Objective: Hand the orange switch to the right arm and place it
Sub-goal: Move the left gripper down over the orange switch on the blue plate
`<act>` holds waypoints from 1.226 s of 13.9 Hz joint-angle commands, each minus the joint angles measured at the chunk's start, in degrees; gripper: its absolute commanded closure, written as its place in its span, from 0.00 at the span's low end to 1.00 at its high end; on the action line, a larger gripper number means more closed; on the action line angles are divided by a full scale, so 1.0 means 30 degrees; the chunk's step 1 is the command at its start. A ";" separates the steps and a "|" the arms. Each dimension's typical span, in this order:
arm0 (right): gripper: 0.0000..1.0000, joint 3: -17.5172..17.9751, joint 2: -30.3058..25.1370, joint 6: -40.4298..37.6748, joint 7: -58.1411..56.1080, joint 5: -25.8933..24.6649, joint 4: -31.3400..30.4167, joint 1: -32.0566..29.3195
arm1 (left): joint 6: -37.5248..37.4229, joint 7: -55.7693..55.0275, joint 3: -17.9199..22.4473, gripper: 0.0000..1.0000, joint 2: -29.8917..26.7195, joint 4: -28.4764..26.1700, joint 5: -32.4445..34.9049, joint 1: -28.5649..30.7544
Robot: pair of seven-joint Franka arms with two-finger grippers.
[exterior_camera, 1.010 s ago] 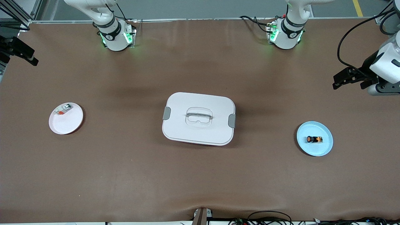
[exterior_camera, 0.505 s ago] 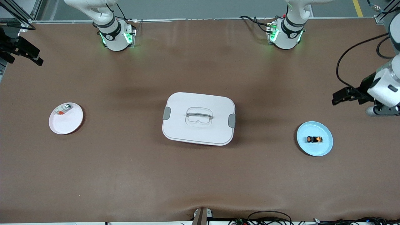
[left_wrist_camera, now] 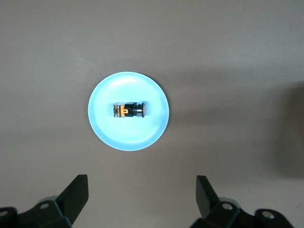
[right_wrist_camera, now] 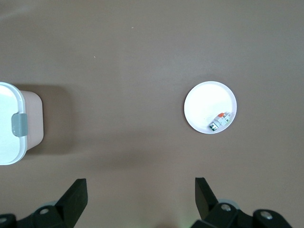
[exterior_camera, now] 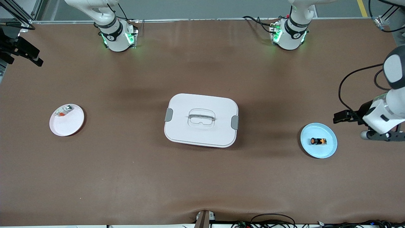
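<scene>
The orange switch [exterior_camera: 318, 141] lies on its side in the middle of a small light-blue plate [exterior_camera: 329, 151] toward the left arm's end of the table [exterior_camera: 202, 177], with bare plate rim showing all round it, so it touches nothing but the plate. The left claw [exterior_camera: 340, 116] hangs in the air over bare table just beside the plate, not over the switch; in the left wrist view its two black fingers [left_wrist_camera: 76, 192] stand spread wide with nothing between them, and the switch [left_wrist_camera: 128, 110] and plate [left_wrist_camera: 107, 130] sit apart from the tips. Brown table lies open all around the plate. Near the middle of the table stands a white box [exterior_camera: 201, 119] with a shut lid, a grey clip at each short end and a moulded handle on top; what it holds is hidden. Toward the right arm's end of the table rests a white plate [exterior_camera: 68, 125] carrying a small silver-white piece with a red bit [exterior_camera: 63, 111] close to its rim, well apart from the box. The right claw [exterior_camera: 27, 54] waits high at that end of the table, near the table's edge, its fingers [right_wrist_camera: 75, 195] spread wide and empty.
</scene>
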 commanded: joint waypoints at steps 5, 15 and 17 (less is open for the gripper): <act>0.00 -0.0010 0.0030 -0.0179 0.0278 0.0009 0.0331 0.0192 | 0.2972 0.3703 0.0056 0.00 0.3584 0.0498 0.0267 0.0637; 0.00 -0.0010 0.0030 -0.0237 0.0278 0.0009 0.0301 0.0192 | 0.5204 0.3851 0.0027 0.00 0.6664 0.0235 -0.0055 0.1047; 0.00 0.0019 0.0030 -0.0237 0.0278 0.0009 0.0301 0.0221 | 0.5204 0.3851 0.0027 0.00 0.6870 0.0089 -0.0026 0.1164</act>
